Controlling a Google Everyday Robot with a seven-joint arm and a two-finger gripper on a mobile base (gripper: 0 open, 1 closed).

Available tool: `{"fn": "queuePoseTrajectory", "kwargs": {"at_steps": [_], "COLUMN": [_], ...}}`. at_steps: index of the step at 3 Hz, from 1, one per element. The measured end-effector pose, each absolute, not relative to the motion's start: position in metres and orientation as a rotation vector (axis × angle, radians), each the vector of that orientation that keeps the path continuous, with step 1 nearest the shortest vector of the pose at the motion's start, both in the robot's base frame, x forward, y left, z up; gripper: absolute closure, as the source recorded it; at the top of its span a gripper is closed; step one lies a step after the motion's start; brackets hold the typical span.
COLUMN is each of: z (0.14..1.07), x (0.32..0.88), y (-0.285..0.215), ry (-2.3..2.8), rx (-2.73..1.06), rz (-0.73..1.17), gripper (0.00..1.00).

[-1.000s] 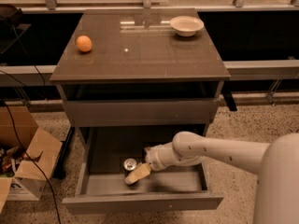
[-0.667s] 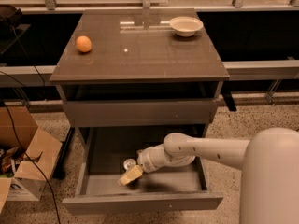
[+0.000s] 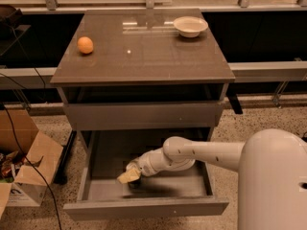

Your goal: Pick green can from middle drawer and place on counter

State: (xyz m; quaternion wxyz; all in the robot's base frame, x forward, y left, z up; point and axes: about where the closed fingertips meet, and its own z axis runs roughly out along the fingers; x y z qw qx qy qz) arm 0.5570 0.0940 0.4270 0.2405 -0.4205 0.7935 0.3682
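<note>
The gripper (image 3: 128,176) is sitting low inside the open middle drawer (image 3: 144,206), left of centre, with the white arm (image 3: 201,152) reaching in from the right. The gripper is covering most of the green can (image 3: 131,166); only a dark sliver of the can is showing beside it. Whether the gripper is closing on the can cannot be told. On the counter (image 3: 144,56), an orange (image 3: 85,45) is lying far left and a bowl (image 3: 190,26) far right. The robot body (image 3: 273,186) is running out of view at the right.
</note>
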Motion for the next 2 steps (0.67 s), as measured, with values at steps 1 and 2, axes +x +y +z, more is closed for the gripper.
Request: {"fn": "queuePoseTrajectory", "kwargs": {"at_steps": [1,2], "z": [0.437,0.497], "x": [0.557,0.55], "y": [0.066,0.021], "ry": [2.213,2.178], "rx": [-1.063,-1.047], "rz": [1.004,1.021], "gripper": [0.73,1.0]}}
